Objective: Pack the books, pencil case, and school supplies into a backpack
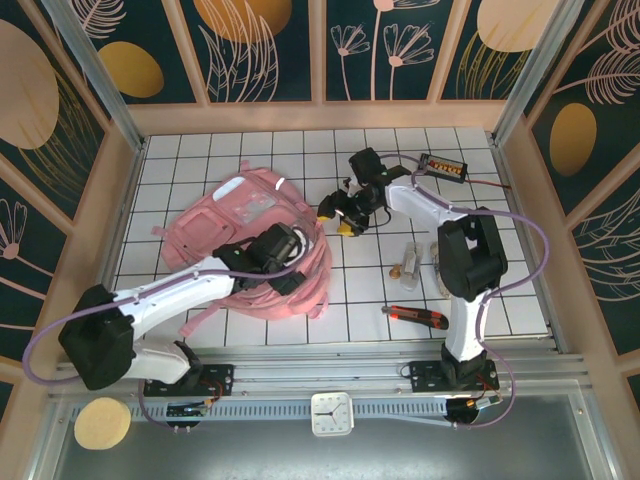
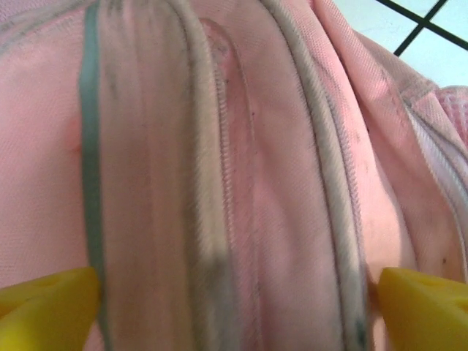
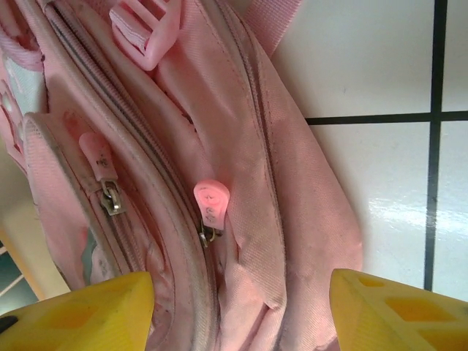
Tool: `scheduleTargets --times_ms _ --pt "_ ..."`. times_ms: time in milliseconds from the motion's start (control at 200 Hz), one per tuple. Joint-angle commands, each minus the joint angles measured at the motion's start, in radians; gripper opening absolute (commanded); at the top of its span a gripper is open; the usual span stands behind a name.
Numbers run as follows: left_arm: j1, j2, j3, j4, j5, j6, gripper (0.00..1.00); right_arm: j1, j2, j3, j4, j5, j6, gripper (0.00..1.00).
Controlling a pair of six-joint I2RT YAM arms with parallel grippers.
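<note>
Pink backpack (image 1: pixel 250 205) lay at the worktop's (image 1: pixel 480 200) 9 o'clock, insides hidden. Left end effector (image 2: pixel 234 311) hung over it and right end effector (image 3: pixel 241 307) just by its right edge, both spread apart.

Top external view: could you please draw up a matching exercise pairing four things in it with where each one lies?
Things:
1. backpack
2. black box with orange buttons
3. red and black cutter
4. white clock

Places:
A. off the table, in front of its near edge
B. near the table's far right corner
C. under the left pincer
D. near right part of the table

Pairs: 1-C, 2-B, 3-D, 4-A
</note>
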Motion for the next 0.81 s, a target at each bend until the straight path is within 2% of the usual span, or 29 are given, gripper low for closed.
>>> scheduleTargets --times_ms 0,95,150,185,240,310,390,490,530,595,645,686,726,801 --pt "-0.039 0.062 0.029 0.048 -0.068 -0.038 0.99 -0.019 0.000 0.012 0.030 -0.038 0.035 0.66" --pt "-0.040 0.121 0.063 0.063 -0.092 -0.061 0.98 -0.028 -0.010 -0.008 0.041 -0.023 0.029 0.66" --pt "-0.040 0.154 0.071 0.069 -0.110 -0.058 0.88 -0.036 -0.017 -0.021 0.057 -0.023 0.032 0.66" --pt "-0.040 0.177 0.075 0.069 -0.114 -0.059 0.73 -0.041 -0.026 -0.027 0.067 -0.020 0.032 0.65" --pt "-0.040 0.201 0.071 0.074 -0.100 -0.050 0.37 -0.049 -0.043 -0.039 0.091 -0.013 0.024 0.66" --pt "-0.040 0.202 0.055 0.079 -0.107 -0.044 0.00 -0.063 -0.066 -0.046 0.108 0.003 -0.017 0.66" --pt "-0.040 0.163 0.042 0.075 -0.117 -0.017 0.00 -0.074 -0.120 -0.087 0.180 0.040 -0.095 0.72" --pt "-0.029 0.045 0.027 0.075 -0.092 0.066 0.00 -0.082 -0.250 -0.212 0.380 0.085 -0.230 0.77" --pt "-0.007 -0.013 0.031 0.059 -0.009 0.115 0.00 -0.081 -0.312 -0.279 0.478 0.113 -0.302 0.77" --pt "0.026 -0.129 0.011 0.059 0.151 0.213 0.00 -0.084 -0.411 -0.398 0.660 0.081 -0.419 0.78" --pt "0.050 -0.215 -0.009 0.049 0.265 0.285 0.00 -0.084 -0.465 -0.464 0.769 0.022 -0.523 0.77" --pt "0.065 -0.266 -0.013 0.030 0.301 0.312 0.00 -0.087 -0.490 -0.490 0.807 -0.101 -0.630 0.76" --pt "0.084 -0.293 -0.003 -0.017 0.335 0.330 0.00 -0.080 -0.499 -0.481 0.774 -0.213 -0.745 0.73" --pt "0.098 -0.308 0.029 -0.123 0.356 0.339 0.00 -0.064 -0.470 -0.423 0.660 -0.291 -0.861 0.71"
